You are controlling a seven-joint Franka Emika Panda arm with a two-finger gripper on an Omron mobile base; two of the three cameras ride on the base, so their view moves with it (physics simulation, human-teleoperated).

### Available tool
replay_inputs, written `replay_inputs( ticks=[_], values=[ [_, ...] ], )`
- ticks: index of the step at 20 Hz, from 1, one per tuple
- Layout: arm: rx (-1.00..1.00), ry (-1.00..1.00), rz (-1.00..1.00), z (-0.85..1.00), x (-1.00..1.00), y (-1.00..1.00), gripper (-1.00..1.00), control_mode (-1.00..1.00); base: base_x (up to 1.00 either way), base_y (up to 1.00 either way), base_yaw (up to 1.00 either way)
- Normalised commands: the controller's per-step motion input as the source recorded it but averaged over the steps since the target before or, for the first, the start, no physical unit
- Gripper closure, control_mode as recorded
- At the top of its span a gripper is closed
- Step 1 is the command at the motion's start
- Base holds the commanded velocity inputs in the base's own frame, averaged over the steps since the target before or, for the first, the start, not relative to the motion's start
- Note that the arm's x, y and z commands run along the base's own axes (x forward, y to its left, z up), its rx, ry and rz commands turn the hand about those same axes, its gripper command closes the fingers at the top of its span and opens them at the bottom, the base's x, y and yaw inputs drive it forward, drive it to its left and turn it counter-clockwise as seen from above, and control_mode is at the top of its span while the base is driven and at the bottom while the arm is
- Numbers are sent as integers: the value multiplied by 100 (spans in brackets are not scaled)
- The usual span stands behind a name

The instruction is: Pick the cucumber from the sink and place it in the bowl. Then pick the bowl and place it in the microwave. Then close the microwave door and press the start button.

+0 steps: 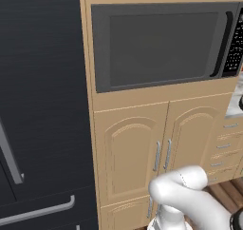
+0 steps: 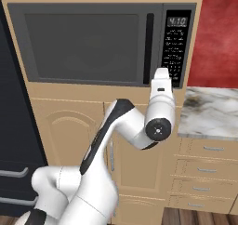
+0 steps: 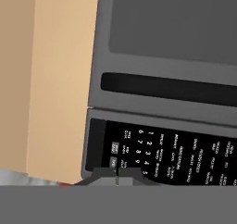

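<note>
Hand view: gripper (image 3: 116,173) fingertips together at button panel (image 3: 171,158) | microwave door (image 2: 86,43) shut | handle (image 3: 169,89) just above | countertop (image 2: 211,110) below-left.

Tan wood cabinets (image 2: 74,126), black fridge (image 1: 42,105), marble counter (image 2: 209,110), red wall (image 2: 218,33), wooden floor (image 1: 230,193).

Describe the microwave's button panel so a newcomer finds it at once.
Find the dark grey microwave built into the tan cabinets. The button panel is the black strip on its right edge, right of the curved black handle; it alone carries white lettering and a display.
</note>
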Motion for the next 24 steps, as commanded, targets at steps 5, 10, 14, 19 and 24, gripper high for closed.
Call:
replay_inputs(
  ticks=[5, 10, 14, 19, 24],
  values=[
    [0, 0, 0, 0, 37, -7, 100, -100, 0, 0, 0],
    [0, 0, 0, 0, 47, -25, 100, -100, 0, 0, 0],
    [0, 0, 0, -4, 35, -28, 100, -100, 0, 0, 0],
    [0, 0, 0, -9, 26, -21, 100, -100, 0, 0, 0],
    [0, 0, 0, -7, 37, 0, 100, -100, 0, 0, 0]
  ],
)
